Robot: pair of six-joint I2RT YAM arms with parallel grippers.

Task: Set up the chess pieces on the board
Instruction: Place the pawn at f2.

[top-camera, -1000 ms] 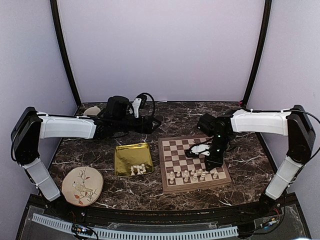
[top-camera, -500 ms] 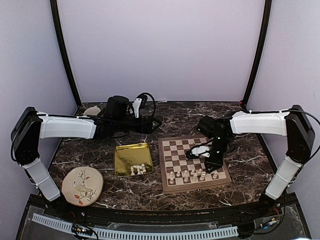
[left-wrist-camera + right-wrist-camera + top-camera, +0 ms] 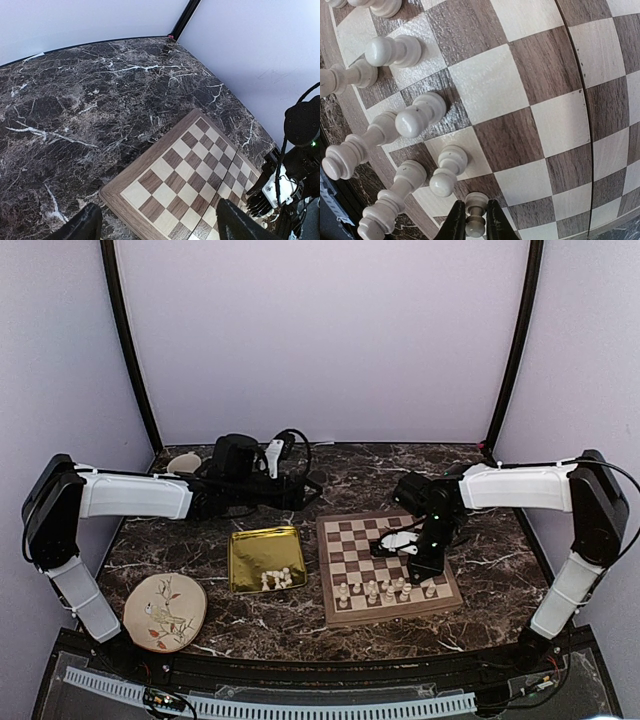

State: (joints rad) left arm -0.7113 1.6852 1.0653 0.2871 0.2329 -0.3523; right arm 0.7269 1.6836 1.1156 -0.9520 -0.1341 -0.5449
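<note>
While the right gripper points down over the near part of the board, its fingers have begun to open around 1 small cream pawn that stands on a square there. Other chess pieces crowd the 2 near rows, and the closest neighbour stands just beside that pawn, with more lined up toward the board's near frame. Far squares of the board are bare. Left of the board, touching or almost touching its frame, lies a gold tray with a small heap of cream pieces in its near right corner. A round plate with a bird drawing lies near the left front of the marble bench. The left gripper hovers above the bench beyond the tray, jaws wide apart and holding nothing, its arm stretched over a small cream dish and a black cable at the far side.
</note>
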